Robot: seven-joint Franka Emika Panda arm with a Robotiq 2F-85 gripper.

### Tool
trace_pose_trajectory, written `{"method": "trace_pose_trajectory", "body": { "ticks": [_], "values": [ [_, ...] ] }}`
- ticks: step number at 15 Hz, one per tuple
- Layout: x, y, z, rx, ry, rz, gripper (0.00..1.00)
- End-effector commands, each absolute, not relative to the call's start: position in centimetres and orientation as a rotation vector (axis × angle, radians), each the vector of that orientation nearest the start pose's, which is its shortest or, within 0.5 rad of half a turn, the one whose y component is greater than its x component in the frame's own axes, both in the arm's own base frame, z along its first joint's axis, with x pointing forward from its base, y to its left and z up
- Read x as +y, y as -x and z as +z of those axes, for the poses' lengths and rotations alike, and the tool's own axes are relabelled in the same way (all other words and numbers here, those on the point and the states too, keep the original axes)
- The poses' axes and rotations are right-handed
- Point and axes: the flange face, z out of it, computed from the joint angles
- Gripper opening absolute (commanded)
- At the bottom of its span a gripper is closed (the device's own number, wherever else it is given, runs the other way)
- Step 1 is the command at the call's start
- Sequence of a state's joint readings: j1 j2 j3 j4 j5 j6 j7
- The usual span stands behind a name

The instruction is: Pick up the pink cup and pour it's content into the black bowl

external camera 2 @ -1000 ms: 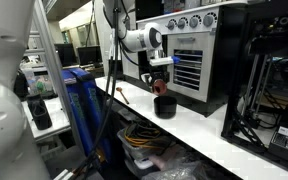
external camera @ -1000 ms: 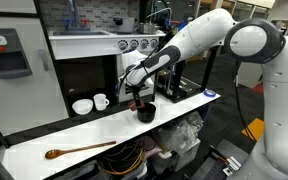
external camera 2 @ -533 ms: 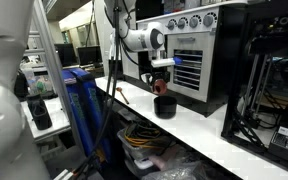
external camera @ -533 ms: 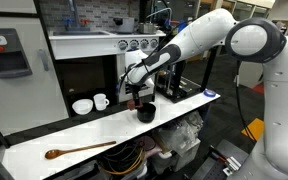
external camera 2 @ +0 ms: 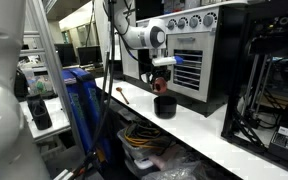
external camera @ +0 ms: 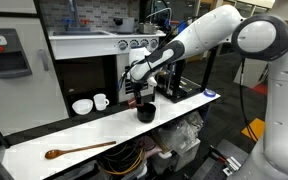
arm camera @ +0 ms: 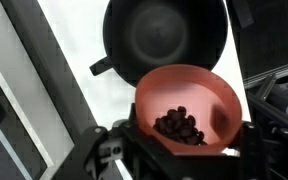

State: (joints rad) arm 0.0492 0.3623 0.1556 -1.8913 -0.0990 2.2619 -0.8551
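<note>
My gripper [arm camera: 184,140] is shut on the pink cup [arm camera: 199,95], which fills the lower middle of the wrist view, its mouth towards the camera and a heap of dark beads [arm camera: 179,126] inside. Just beyond its rim lies the black bowl [arm camera: 164,40], looking empty, on the white counter. In both exterior views the cup [external camera: 135,95] [external camera 2: 162,84] hangs in the gripper [external camera: 134,92] [external camera 2: 161,75] a little above the bowl [external camera: 145,113] [external camera 2: 165,105].
A white mug [external camera: 101,101] and a white bowl [external camera: 82,106] sit in the dark recess behind the counter [external camera: 84,135]. A wooden spoon [external camera: 76,150] lies near the counter's front edge. A black machine [external camera: 189,85] stands beside the black bowl.
The arm has shifted slightly; the pink cup stays held above the black bowl, at nearly the same spot.
</note>
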Motion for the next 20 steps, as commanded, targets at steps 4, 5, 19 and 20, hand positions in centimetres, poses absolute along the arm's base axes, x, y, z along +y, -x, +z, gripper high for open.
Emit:
{"method": "trace_pose_trajectory", "body": {
  "ticks": [4,5,19,20],
  "values": [
    [12.01,-61.56,31.74,-1.671,2.689,-0.006,0.73],
    [12.01,-61.55,31.72,-1.671,2.689,-0.005,0.73],
    [11.87,-61.67,31.84,-1.673,2.698,-0.021,0.48],
    [11.79,-61.68,31.85,-1.67,2.699,-0.024,0.48]
  ]
}}
